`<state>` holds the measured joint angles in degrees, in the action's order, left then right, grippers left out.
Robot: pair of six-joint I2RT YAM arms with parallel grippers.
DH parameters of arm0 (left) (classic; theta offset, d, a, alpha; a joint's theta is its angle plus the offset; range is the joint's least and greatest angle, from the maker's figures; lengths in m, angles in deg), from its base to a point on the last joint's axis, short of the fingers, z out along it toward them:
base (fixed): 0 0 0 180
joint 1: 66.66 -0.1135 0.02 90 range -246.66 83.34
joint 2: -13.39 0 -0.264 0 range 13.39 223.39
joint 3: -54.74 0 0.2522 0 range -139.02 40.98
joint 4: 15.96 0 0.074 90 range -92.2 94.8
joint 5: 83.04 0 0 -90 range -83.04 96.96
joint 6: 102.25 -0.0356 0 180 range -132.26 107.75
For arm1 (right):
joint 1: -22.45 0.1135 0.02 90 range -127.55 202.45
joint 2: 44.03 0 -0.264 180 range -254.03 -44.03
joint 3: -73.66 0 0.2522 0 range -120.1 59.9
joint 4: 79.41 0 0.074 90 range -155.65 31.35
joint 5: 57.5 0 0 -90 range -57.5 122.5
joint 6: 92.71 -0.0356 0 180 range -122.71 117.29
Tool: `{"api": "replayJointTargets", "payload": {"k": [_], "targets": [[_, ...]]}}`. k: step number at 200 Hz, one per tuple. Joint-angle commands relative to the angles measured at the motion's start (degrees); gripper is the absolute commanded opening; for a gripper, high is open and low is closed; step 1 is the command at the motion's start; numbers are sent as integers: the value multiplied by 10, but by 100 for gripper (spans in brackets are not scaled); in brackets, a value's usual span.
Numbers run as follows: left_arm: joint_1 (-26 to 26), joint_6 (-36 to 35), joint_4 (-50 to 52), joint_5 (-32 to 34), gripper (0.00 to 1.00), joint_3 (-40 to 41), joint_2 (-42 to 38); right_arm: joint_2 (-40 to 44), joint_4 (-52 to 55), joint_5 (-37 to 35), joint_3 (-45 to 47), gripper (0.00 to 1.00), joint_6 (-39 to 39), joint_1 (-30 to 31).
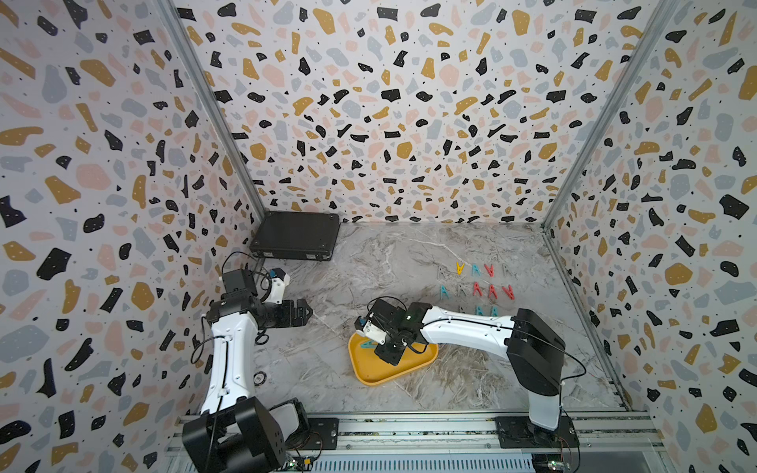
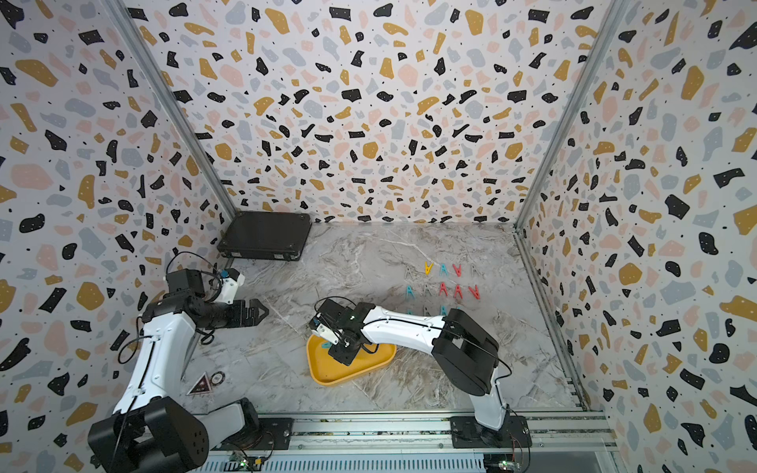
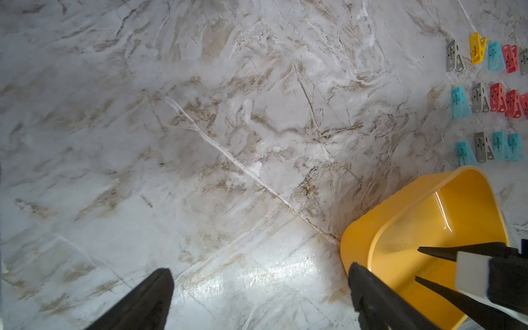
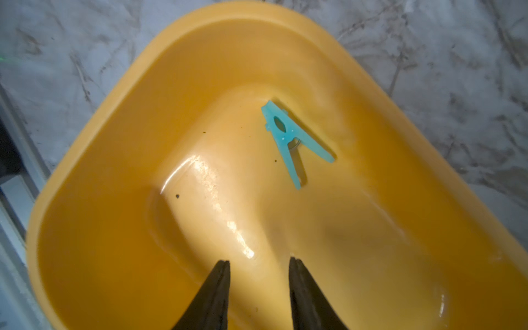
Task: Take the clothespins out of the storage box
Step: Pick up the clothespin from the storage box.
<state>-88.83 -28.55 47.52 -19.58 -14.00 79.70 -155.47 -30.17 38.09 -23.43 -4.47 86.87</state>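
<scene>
Your right gripper (image 4: 258,261) hangs half open and empty over the yellow box (image 4: 114,137), ready to reach the one teal clothespin (image 4: 288,137) lying flat inside, while the other clothespins (image 1: 477,288) sit in neat rows on the table (image 1: 368,266).

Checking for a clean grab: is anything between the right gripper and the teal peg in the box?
Nothing visible. In the right wrist view, only bare floor of the box lies between the open right gripper and the teal peg.
</scene>
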Motion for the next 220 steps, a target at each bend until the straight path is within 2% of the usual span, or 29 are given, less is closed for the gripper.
{"api": "replayJointTargets", "payload": {"k": [1,100,176,220], "targets": [[-3,-8,4,-3,100,3,1,-14,17,-16,-31,40,33,3],[-3,-6,4,-3,100,3,-1,-80,26,-70,-99,40,79,3],[-4,-7,2,-4,100,4,-1,-122,17,-54,-126,38,77,2],[-4,-7,3,-3,100,4,-2,-129,13,-46,-120,32,73,2]]}}
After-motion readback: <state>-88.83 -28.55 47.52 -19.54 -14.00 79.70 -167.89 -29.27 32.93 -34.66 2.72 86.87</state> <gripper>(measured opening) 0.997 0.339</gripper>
